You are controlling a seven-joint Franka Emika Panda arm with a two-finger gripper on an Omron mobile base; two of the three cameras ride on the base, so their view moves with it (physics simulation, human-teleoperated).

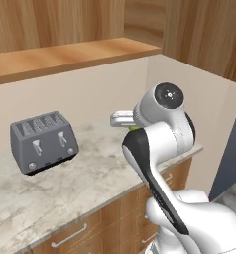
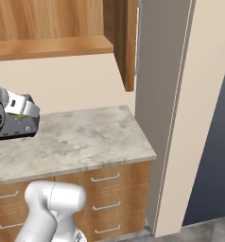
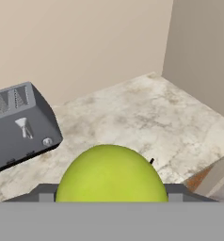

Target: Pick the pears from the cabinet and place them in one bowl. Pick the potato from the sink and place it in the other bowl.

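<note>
Yellow-green pear [image 3: 111, 174] held in gripper [image 3: 111, 197] above countertop [image 3: 147, 117] near right edge; keep level, clear toaster [image 3: 20, 122], carry toward bowl.

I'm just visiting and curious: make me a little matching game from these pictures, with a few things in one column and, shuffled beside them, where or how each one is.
Things:
1. toaster
2. pear
3. countertop
4. cabinet

Place or state:
A. marbled beige surface above wooden drawers
B. bright yellow-green, held between the fingers of the end effector
C. grey, standing on the counter near the wall
D. brown wood, mounted on the wall above the counter

Pairs: 1-C, 2-B, 3-A, 4-D
</note>
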